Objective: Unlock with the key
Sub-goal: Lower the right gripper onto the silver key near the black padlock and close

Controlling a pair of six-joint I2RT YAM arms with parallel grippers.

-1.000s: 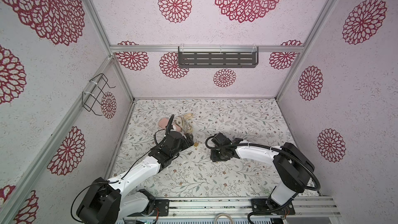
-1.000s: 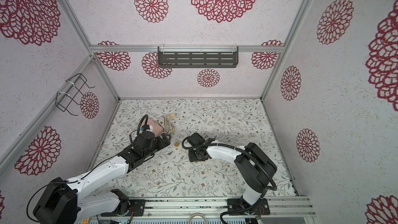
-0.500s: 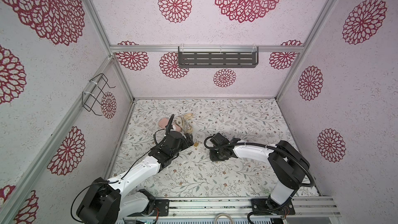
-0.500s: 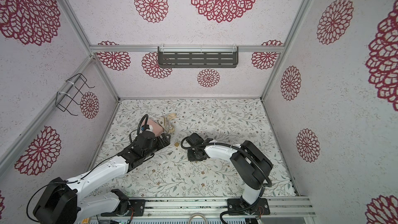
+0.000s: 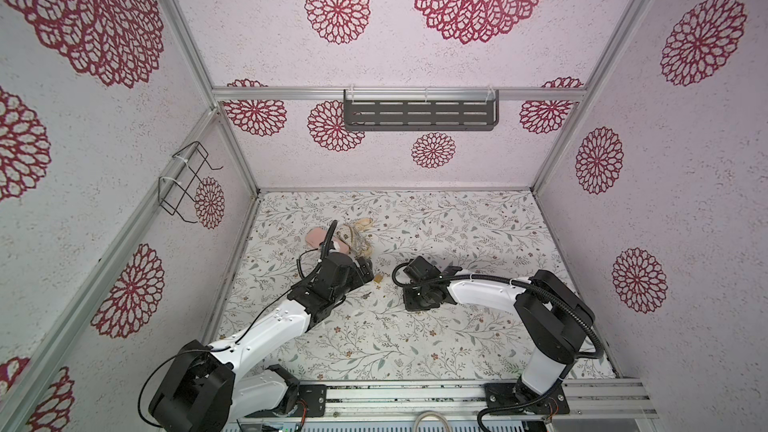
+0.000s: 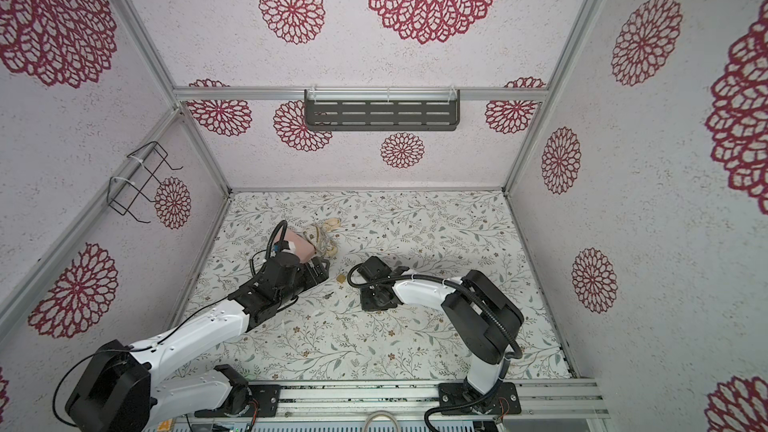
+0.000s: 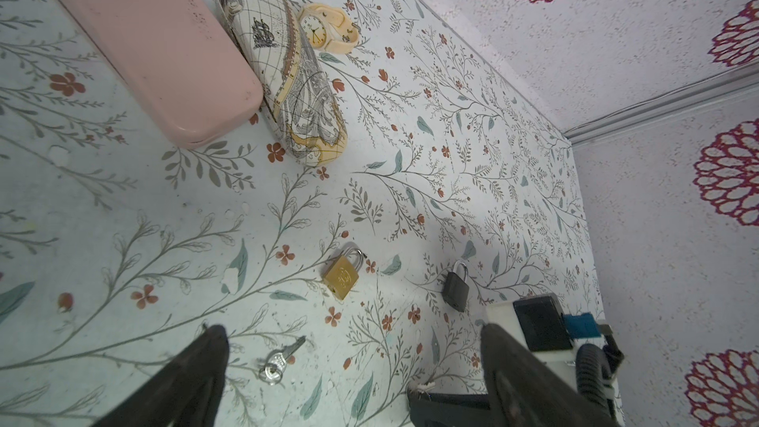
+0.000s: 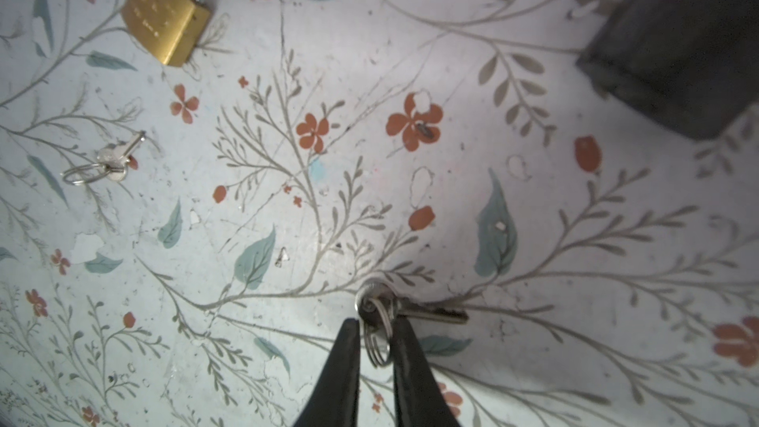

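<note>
We judge key (image 8: 431,315) thin, light, stiff, slippery; best hold flat head beside ring (image 8: 380,357). Right gripper (image 8: 374,322) jaws narrow around ring, pinch we cannot tell. Left gripper (image 7: 353,379) spread, empty.

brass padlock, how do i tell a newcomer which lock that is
Start on the floral tabletop at the pink case and the map-printed case beside it. Nearer the robot's base lie two small padlocks, apart. The brass padlock is gold-coloured with a silver shackle; its neighbour, the dark padlock, is charcoal grey.
</note>
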